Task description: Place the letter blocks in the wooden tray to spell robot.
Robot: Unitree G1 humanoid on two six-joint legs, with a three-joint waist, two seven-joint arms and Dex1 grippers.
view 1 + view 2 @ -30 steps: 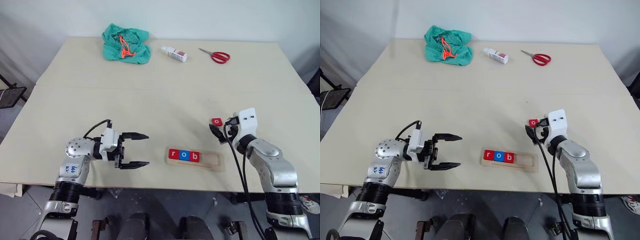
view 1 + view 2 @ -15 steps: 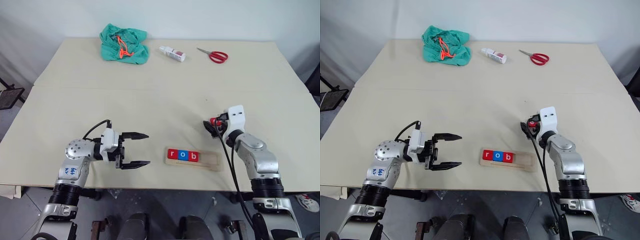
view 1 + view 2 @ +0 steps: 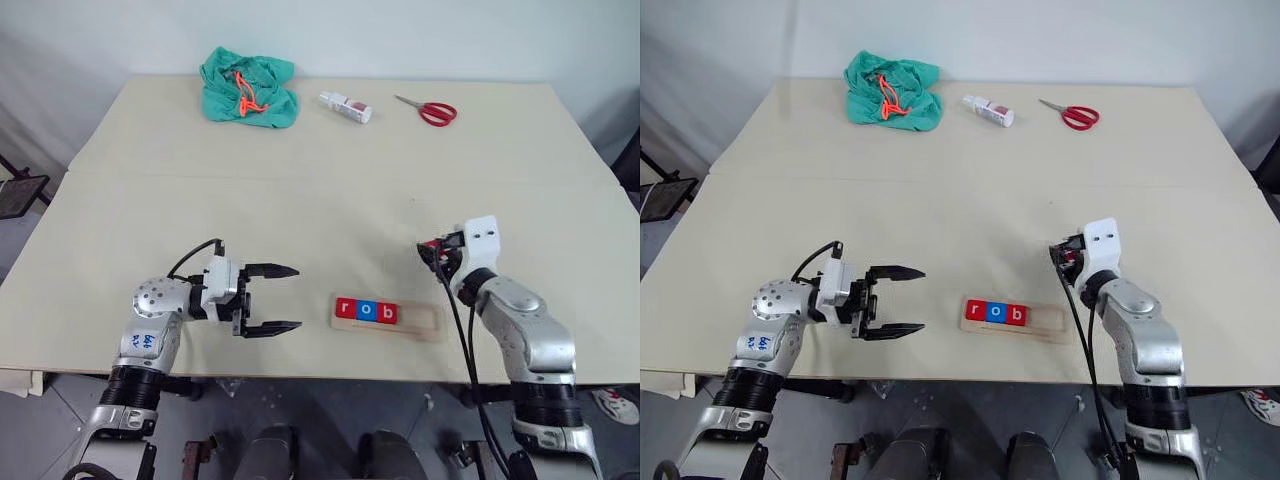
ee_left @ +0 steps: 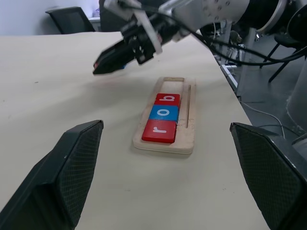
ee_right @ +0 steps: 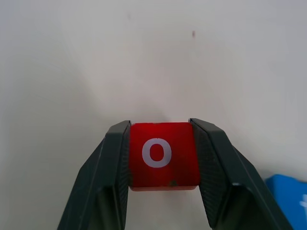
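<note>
The wooden tray [image 3: 421,323] lies near the table's front edge with three letter blocks at its left end: a red r [image 3: 346,309], a blue o [image 3: 368,311] and a red b [image 3: 389,313]; its right part is bare. To the tray's right and a little further back, my right gripper [image 3: 432,250] is shut on a red o block [image 5: 163,155], holding it by two opposite sides. A blue block's corner [image 5: 290,197] shows beside that gripper. My left gripper [image 3: 290,298] stands open to the left of the tray, pointing at it, with nothing between its fingers.
At the far edge of the table lie a crumpled green cloth [image 3: 249,86] with an orange cord, a small white bottle [image 3: 345,105] and red-handled scissors [image 3: 428,109]. Chairs and cables [image 4: 249,52] stand beyond the table's right side.
My right gripper has shut on the red o block and lifted it slightly. The left gripper has stayed where it was.
</note>
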